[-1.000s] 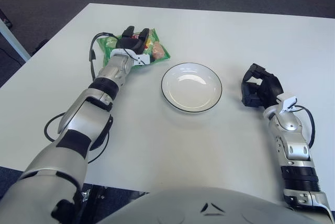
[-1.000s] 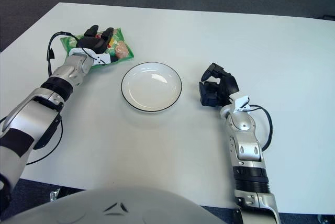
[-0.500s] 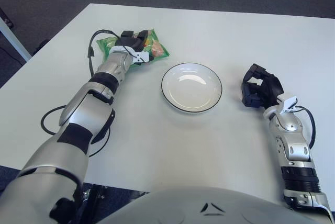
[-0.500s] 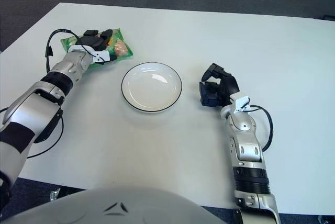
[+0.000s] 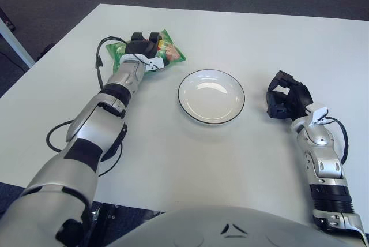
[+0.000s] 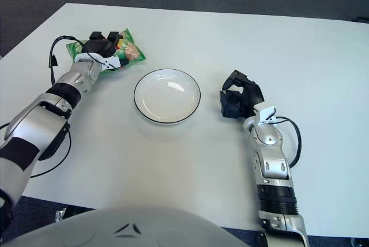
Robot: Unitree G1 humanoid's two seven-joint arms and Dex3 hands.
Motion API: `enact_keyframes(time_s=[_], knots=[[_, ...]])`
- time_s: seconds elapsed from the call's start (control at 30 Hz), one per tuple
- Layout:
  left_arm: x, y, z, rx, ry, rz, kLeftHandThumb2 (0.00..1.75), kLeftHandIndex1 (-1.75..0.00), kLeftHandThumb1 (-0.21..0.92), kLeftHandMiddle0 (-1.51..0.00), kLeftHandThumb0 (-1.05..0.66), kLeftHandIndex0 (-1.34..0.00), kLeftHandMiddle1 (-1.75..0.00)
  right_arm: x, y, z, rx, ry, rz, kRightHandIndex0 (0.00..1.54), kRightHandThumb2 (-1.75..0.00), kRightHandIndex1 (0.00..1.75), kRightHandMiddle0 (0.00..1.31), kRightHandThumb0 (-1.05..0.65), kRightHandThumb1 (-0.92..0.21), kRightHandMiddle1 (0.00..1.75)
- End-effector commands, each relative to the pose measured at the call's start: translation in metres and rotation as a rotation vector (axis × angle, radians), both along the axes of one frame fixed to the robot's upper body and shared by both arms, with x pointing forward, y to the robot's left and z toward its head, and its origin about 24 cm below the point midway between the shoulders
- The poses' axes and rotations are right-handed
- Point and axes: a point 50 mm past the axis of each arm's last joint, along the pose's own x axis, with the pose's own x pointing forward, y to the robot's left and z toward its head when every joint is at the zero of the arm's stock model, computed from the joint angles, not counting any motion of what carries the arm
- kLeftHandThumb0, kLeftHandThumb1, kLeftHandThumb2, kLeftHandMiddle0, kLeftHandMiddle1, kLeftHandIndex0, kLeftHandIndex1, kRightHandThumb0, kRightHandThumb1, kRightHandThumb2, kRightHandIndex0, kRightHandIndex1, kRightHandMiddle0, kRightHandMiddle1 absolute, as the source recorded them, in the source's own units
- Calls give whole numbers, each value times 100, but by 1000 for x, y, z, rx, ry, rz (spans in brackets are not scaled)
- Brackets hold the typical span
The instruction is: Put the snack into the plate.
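Fingers [image 5: 151, 38] of the left hand [image 5: 140, 48] are curled down over the snack [image 5: 167, 52], a green packet with printed food on it; they appear to be clamped on its middle, though whether the packet is pinched or only pressed cannot be settled from either eye view. Snack lies at roughly 10 o'clock from the plate [image 5: 190, 108], near it but not touching, on the white surface [image 5: 190, 154]; whether it is lifted clear of the surface cannot be told. Plate is empty, white with a dark rim, upright, about mid-surface. Judgement: step in hand is securing the grasp before the carry. To do it well, close fully on the packet body rather than a loose edge, since thin film is likely to slip or crumple; lift straight up first so the packet does not drag, then travel toward 4 o'clock and release only when it is over the plate's centre, low enough that it does not bounce off the rim. Right hand [image 5: 285, 100] shows at 3 o'clock of the plate, well apart, fingers curled and holding nothing.
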Motion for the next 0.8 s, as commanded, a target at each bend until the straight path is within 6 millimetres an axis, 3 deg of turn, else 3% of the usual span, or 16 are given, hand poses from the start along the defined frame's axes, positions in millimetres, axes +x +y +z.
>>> enact_keyframes(time_s=[0.0,0.07,0.2,0.57,0.77], knots=[[-19,19,-45,3,154,74,116,-172,38,-62,-9,-39,-151,-18,-5,-37,12,191,-29,126,-128,175,59,-47,-34,175],[-20,21,-46,-21,137,98,129,-173,23,-81,-4,-51,-135,-18,-5,-37,13,193,-29,126,-128,175,59,-47,-34,175],[-21,18,-46,-104,58,154,147,-174,8,-92,-1,-59,-139,-18,-5,-37,8,193,-24,126,-129,175,59,-47,-34,175],[-16,7,-30,-247,-49,130,162,-175,-3,-95,0,-65,-149,-18,-5,-38,0,198,-16,126,-127,175,58,-47,-35,175],[-7,12,2,-320,-135,77,166,-175,-7,-98,0,-69,-147,-18,-6,-39,11,199,-10,126,-128,175,59,-47,-34,175]])
